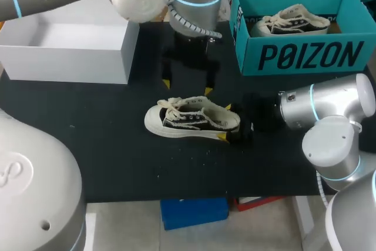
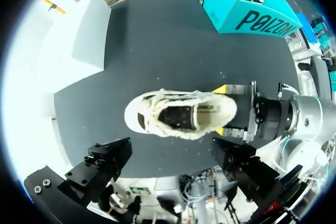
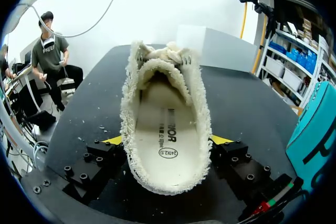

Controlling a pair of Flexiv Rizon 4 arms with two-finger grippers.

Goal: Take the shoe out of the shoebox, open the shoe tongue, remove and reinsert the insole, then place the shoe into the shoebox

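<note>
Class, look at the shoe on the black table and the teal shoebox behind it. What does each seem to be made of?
The shoe has a black woven-looking upper, probably canvas, with frayed cream fabric edging. Its smooth, faintly glossy cream sole looks like rubber. The teal shoebox has thin, flat, matte walls with folded edges, so it is most likely cardboard.

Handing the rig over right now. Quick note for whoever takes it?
Right hand: shut on the shoe at its heel; the shoe rests on the black table.
Left hand: open, above the shoe, holding nothing.
Shoebox: far right of the table, with a second shoe inside.
Done: shoe is out of the box.
Insole lies in the shoe; cannot tell whether it has been out.
Left: at least putting the shoe into the box.
</note>
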